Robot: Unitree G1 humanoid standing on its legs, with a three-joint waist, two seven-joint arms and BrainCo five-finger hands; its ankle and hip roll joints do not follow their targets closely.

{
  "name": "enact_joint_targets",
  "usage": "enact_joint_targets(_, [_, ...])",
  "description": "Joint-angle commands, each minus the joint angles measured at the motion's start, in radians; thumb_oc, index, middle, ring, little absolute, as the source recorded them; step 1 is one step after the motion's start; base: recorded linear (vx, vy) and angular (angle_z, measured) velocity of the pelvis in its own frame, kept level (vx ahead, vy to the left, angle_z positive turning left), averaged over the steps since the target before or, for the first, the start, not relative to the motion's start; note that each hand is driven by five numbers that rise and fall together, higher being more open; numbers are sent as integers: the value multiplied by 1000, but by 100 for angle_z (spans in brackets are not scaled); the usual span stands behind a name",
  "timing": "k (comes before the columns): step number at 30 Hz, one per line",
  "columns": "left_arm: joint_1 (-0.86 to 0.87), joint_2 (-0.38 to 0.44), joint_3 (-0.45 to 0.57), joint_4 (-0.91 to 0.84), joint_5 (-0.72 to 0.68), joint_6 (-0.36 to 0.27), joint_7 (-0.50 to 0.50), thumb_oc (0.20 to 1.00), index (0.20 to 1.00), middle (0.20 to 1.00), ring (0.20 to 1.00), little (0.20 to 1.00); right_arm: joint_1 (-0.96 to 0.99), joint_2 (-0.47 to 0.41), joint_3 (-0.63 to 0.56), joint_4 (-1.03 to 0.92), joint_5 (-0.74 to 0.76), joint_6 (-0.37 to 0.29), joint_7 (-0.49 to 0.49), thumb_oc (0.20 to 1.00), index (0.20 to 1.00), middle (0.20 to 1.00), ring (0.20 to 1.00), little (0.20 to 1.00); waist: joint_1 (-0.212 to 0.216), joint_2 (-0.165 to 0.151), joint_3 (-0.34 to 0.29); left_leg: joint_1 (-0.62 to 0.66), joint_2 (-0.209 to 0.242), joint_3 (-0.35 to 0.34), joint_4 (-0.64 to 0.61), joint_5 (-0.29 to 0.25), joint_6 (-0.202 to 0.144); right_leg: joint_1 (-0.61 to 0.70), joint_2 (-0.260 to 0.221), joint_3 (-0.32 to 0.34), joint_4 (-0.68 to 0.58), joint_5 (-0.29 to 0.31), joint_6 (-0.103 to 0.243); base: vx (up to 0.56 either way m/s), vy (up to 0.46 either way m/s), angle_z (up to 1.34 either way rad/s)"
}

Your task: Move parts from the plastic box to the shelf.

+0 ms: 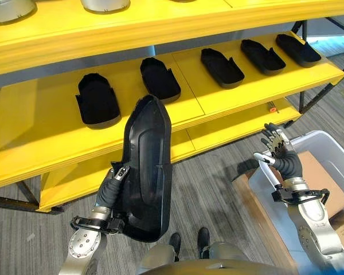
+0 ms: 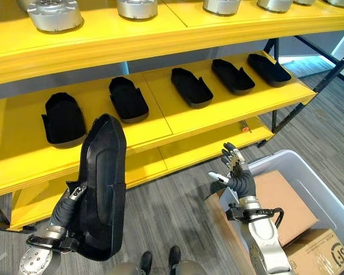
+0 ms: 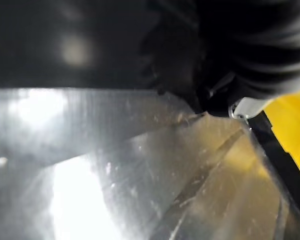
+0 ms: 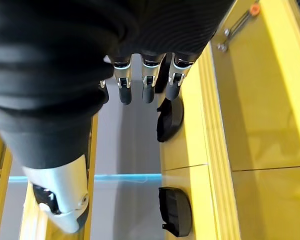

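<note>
A long black moulded part (image 1: 146, 172) stands upright in front of the yellow shelf (image 1: 40, 123), and my left hand (image 1: 110, 189) is curled round its lower left edge. Its dark surface (image 3: 90, 40) sits close in the left wrist view. The shelf's middle board carries several smaller black parts (image 1: 97, 100) in a row. To the right, my right hand (image 1: 278, 150) is raised over the near rim of the pale plastic box (image 1: 332, 146), fingers (image 4: 147, 85) straight and holding nothing.
Silver metal parts (image 2: 51, 14) stand on the top board. A cardboard box (image 2: 286, 200) lies inside the plastic box. A small orange-tipped tool (image 1: 271, 106) rests on the lowest board. The shelf's black brace (image 1: 312, 94) angles down at the right.
</note>
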Motion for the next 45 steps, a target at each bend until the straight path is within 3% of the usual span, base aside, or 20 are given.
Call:
enact_joint_targets(1, [53,-22,114,-130,-53,-81,54,200,200,200,200,200,-56,-48,2,-21,22,-65,-63,1000,1000,1000,1000,1000,-23,97,-70,142,300,50,-393,464,-65,-140,-91,18,273,-87,159,-17,195,74])
enact_joint_targets(3, [57,-30,122,-131,-48,-88,52,200,200,200,200,200,-54,-45,2,-22,17,-66,-64,1000,1000,1000,1000,1000,-15,120,-65,158,302,81,-417,422,-88,-155,-108,26,297,-88,178,-29,281,29])
enact_joint_targets(5, [44,-25,122,-126,-34,-91,62,200,200,200,200,200,-57,-36,6,-23,6,-63,-62,1000,1000,1000,1000,1000,-3,123,-62,156,272,73,-403,371,-90,-145,-131,19,278,-64,190,3,216,-34])
enact_joint_targets(11, [32,8,134,-123,-12,-99,61,200,200,200,200,200,-22,-5,-21,-28,19,-54,-43,1000,1000,1000,1000,1000,26,78,-48,100,179,29,-246,238,-87,-1,-226,-28,153,5,239,66,188,42])
enact_joint_targets(21, [38,34,175,-126,27,-91,83,200,200,200,200,200,12,20,-34,-28,16,-36,-17,1000,1000,1000,1000,1000,70,-9,-79,10,42,-37,-115,137,-60,151,-305,-98,-5,88,267,94,119,32])
enact_joint_targets(28, [-2,42,155,-100,40,-86,98,200,200,200,200,200,-2,30,-46,-33,15,-42,-33,1000,1000,1000,1000,1000,91,-38,-107,-74,-63,-80,-13,76,-16,206,-377,-141,-58,251,277,48,140,33])
enact_joint_targets(29, [-8,44,152,-93,47,-84,102,200,200,200,200,200,-9,36,-42,-31,16,-42,-36,1000,1000,1000,1000,1000,90,-39,-114,-71,-75,-76,-20,72,-6,201,-385,-134,-65,294,276,28,253,65])
enact_joint_targets(30, [-12,53,159,-82,59,-86,116,200,200,200,200,200,-28,46,-27,-22,15,-40,-41,1000,1000,1000,1000,1000,92,-38,-123,-55,-86,-55,-41,71,13,179,-401,-122,-67,388,270,4,385,18])
enact_joint_targets(31, [-12,62,174,-76,60,-89,127,200,200,200,200,200,-67,52,2,-12,14,-36,-43,1000,1000,1000,1000,1000,110,-18,-117,-7,-81,-12,-106,86,40,127,-399,-171,-29,392,249,-10,432,-34])
enact_joint_targets(32, [-12,60,179,-77,57,-89,127,200,200,200,200,200,-80,53,12,-9,17,-36,-39,1000,1000,1000,1000,1000,114,-3,-112,25,-77,3,-151,101,49,112,-374,-178,3,348,237,16,377,-123])
enact_joint_targets(33, [-10,61,178,-77,56,-90,124,200,200,200,200,200,-85,51,22,-7,18,-35,-33,1000,1000,1000,1000,1000,104,5,-114,51,-77,2,-193,115,57,95,-318,-146,21,290,217,61,283,-108])
enact_joint_targets(34, [-18,57,169,-65,47,-88,120,200,200,200,200,200,-98,50,41,-2,24,-32,-21,1000,1000,1000,1000,1000,84,6,-118,90,-72,13,-255,140,64,57,-214,-106,-1,187,200,76,175,-88])
enact_joint_targets(36, [-12,43,171,-67,40,-85,121,200,200,200,200,200,-108,46,59,-6,24,-31,-14,1000,1000,1000,1000,1000,85,3,-113,122,-67,40,-284,144,61,47,-190,-132,-55,162,192,42,11,-41])
enact_joint_targets(39, [-13,17,148,-45,40,-80,115,200,200,200,200,200,-107,37,78,-27,25,-31,1,1000,1000,1000,1000,1000,67,-15,-110,141,-48,42,-291,146,47,73,-151,-34,-108,143,199,53,-153,-32])
enact_joint_targets(45, [-7,5,133,-39,14,-74,91,200,200,200,200,200,-88,28,43,-35,23,-37,-3,1000,1000,1000,1000,1000,46,-12,-127,169,15,53,-291,152,11,95,-117,-43,-94,87,184,65,-162,7])
